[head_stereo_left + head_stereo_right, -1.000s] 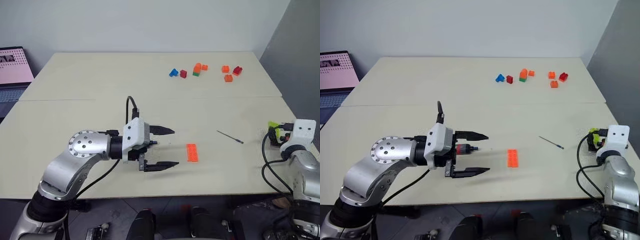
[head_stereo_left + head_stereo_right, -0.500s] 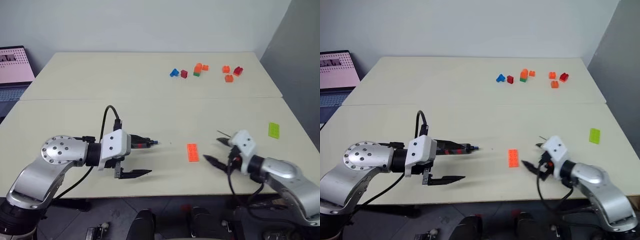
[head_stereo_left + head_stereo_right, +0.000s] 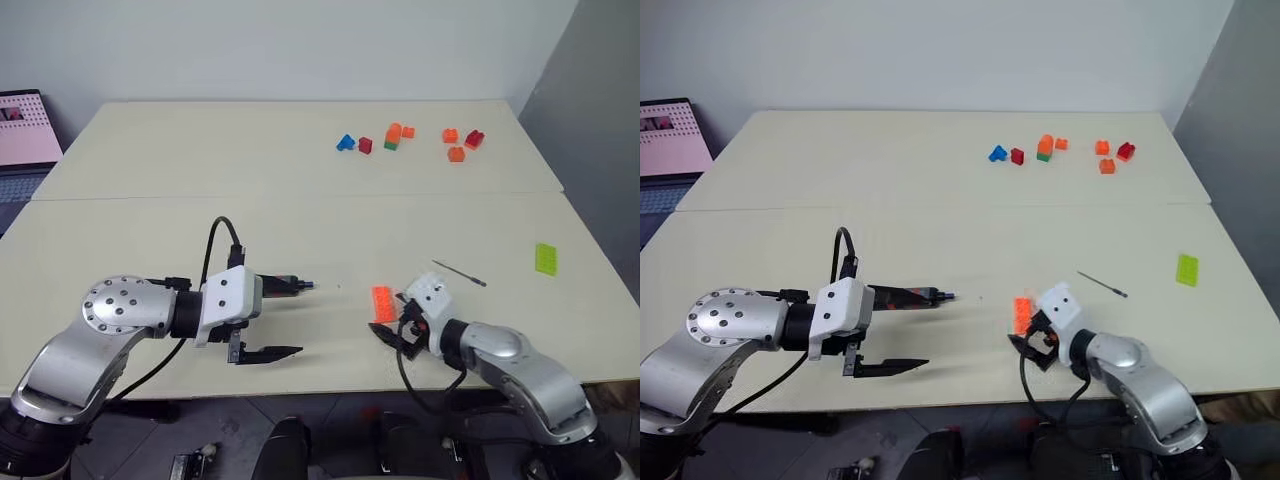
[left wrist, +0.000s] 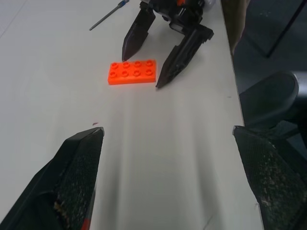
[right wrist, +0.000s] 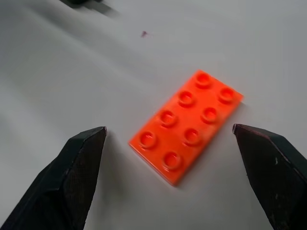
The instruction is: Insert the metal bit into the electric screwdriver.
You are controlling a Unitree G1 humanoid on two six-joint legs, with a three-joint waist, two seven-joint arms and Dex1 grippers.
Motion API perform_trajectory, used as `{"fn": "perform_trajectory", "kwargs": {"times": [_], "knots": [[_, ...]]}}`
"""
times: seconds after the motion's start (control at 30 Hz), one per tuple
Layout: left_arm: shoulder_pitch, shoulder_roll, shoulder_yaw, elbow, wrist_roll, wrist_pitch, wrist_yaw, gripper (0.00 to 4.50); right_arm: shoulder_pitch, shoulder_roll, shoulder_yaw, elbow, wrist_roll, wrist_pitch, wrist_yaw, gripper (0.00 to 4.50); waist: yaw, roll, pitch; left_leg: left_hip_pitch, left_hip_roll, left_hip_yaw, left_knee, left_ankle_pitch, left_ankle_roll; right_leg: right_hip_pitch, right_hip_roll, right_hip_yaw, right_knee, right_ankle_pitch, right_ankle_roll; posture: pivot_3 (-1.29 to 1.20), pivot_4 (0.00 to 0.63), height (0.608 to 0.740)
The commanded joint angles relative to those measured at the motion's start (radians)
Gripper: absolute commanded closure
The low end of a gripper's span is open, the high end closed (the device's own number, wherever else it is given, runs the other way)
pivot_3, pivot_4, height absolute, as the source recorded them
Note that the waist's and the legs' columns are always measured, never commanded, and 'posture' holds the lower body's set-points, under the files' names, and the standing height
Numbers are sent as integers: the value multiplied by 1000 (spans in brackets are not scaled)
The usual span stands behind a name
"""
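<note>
The electric screwdriver (image 3: 286, 285), dark with a red band, lies on the table pointing right. My left gripper (image 3: 295, 318) is open above the table; its far finger is over the screwdriver, and nothing sits between the fingers in the left wrist view. The metal bit (image 3: 460, 274), a thin grey rod, lies loose on the table to the right, also in the left wrist view (image 4: 108, 12). My right gripper (image 4: 141, 72) is open low over the table, left of the bit, its fingertips flanking an orange flat brick (image 5: 186, 126).
Several small coloured bricks (image 3: 400, 138) sit at the far right of the table. A green flat brick (image 3: 545, 258) lies near the right edge. A laptop (image 3: 25, 125) stands off the far left corner. A seam (image 3: 300, 196) crosses the table.
My right arm swung in from the table's right edge to the orange brick. My left gripper drew back to the left while the screwdriver stayed in place.
</note>
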Motion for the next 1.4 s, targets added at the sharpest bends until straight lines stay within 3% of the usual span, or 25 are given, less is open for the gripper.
{"fn": "perform_trajectory", "kwargs": {"times": [0.03, 0.17, 0.27, 0.53, 0.63, 0.77, 0.93, 1.03, 1.13, 1.4], "knots": [[-3, 4, 14, -25, 2, -17, 1, 0, -6, 3, 17, 22, -47, 19, -38, 65, 2, 0, 0, 0, 0, 0, 0, 0, 0, 0, 0, 0, 0, 0, 0, 0, 150, 740], [4, 1, 12, -30, 4, -18, 3, 0, 7, -9, 9, 30, -76, 14, -49, 65, 4, -1, -1, 0, 0, 0, 1, 0, 0, 0, 0, 0, 0, 0, 0, 0, 150, 740], [4, -1, 10, -31, 3, -19, 3, 0, 14, -22, 8, 25, -83, 5, -39, 573, 4, -1, -1, 0, 0, 0, 1, 0, 0, 1, 0, 0, 0, 0, 1, 0, 150, 740], [-9, -14, 2, -29, -4, -16, 4, 0, 17, -24, -14, 22, -82, -15, -36, 2553, 7, -2, -1, 0, 0, -1, 1, 0, 0, 1, 0, 0, 0, 1, 1, 0, 150, 740], [-12, -27, 0, -36, -15, -10, 6, 0, 22, -24, -30, 16, -87, -38, -43, 3079, 6, -2, -1, 0, 0, -1, 1, 0, 0, 1, 0, 0, 0, 1, 1, 0, 150, 740], [-28, -58, 1, -43, -38, 8, 28, 0, 23, -30, -81, 10, -104, -82, -54, 3080, 7, -2, -1, 0, -1, 0, 1, 0, 0, 1, 0, 0, 0, 1, 1, 0, 150, 740], [-92, -134, -13, -55, -74, 49, 85, 0, 27, -50, -252, 37, -125, -157, -96, 3080, 8, -2, -1, -1, -1, -1, 2, 0, 0, 1, 0, 0, 0, 1, 1, 0, 150, 740], [-163, -217, -51, -47, -75, 58, 139, 0, 70, -75, -485, 139, -147, -216, -170, 3080, 11, -2, -1, -1, -1, -1, 2, 0, 0, 1, 0, 0, 0, 4, -3, 0, 150, 740], [-200, -253, -77, -31, -63, 58, 148, 0, 99, -76, -595, 211, -156, -260, -207, 3080, 15, -2, -1, -2, -3, -1, 2, 0, 0, 1, -1, 0, 0, 4, -3, 0, 150, 740], [-265, -294, -118, 10, -55, 54, 135, 0, 52, -68, -686, 374, -156, -314, -253, 3080, -9, -1, -1, 5, -3, 4, 2, 1, 0, 0, -1, 5, 11, 3, -4, 0, 150, 740]]}}
